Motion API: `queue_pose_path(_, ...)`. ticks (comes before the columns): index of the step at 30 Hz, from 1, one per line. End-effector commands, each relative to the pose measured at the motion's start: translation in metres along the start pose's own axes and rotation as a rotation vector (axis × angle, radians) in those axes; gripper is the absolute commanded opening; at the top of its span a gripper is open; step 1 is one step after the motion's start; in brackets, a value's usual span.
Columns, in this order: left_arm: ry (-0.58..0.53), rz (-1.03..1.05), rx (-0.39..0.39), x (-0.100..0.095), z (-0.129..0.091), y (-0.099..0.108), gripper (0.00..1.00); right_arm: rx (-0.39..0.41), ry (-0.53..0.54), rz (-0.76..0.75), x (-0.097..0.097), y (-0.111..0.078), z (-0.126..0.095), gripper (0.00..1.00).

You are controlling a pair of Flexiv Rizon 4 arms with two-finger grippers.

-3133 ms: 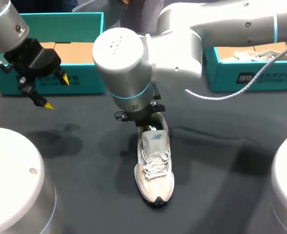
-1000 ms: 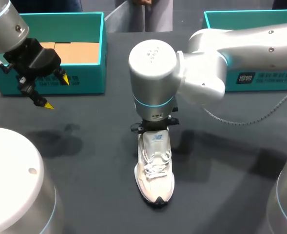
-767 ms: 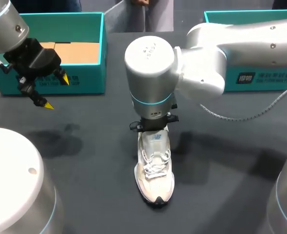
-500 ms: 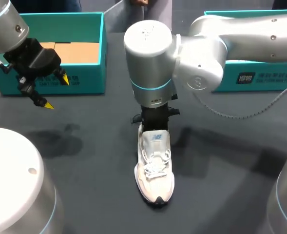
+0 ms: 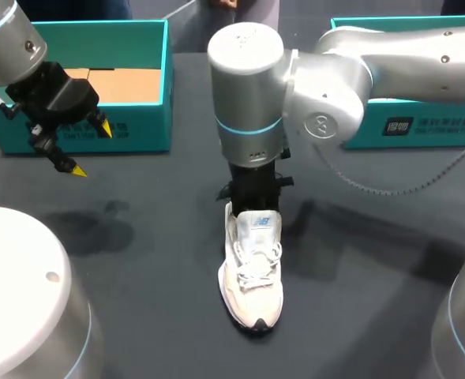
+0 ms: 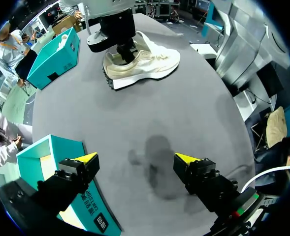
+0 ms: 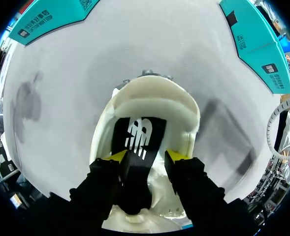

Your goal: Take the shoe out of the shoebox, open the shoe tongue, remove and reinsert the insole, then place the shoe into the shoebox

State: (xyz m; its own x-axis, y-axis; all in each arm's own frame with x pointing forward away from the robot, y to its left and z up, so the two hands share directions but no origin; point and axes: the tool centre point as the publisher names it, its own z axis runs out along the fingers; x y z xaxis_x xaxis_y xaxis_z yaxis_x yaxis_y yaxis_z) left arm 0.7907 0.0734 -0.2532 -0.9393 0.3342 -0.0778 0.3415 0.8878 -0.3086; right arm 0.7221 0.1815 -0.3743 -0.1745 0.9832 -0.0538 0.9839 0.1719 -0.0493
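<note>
A cream sneaker lies on the dark table, toe toward the near edge. My right gripper reaches down into its heel opening; in the head view its fingertips are hidden under the wrist. In the right wrist view the yellow tips stand apart inside the collar, and the black insole lies flat in the shoe between and ahead of them. My left gripper hangs open above the table at the left, beside a teal shoebox, holding nothing. From the left wrist, the sneaker is far ahead of that gripper.
A second teal shoebox stands at the back right, behind my right arm. The left box sits close beside my left gripper's finger. The right box also shows in the right wrist view. Bare dark table surrounds the shoe.
My right gripper's fingers have spread apart inside the shoe's heel. The right wrist has swung and shifted slightly back. The left arm has not moved.
</note>
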Motion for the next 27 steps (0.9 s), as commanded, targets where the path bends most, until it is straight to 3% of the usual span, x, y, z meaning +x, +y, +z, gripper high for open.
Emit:
queue_pose_path(1,-0.001,0.000,-0.003,0.001,-0.001,0.000,1.00,-0.008,-0.006,-0.008,0.003,-0.006,-0.005,0.53)
queue_pose_path(10,-0.001,0.000,-0.003,0.001,-0.001,0.000,1.00,0.004,0.021,-0.028,0.009,-0.008,-0.005,1.00)
queue_pose_path(27,-0.001,0.000,-0.003,0.001,-0.001,0.000,1.00,0.013,-0.009,-0.020,0.014,-0.021,-0.019,1.00)
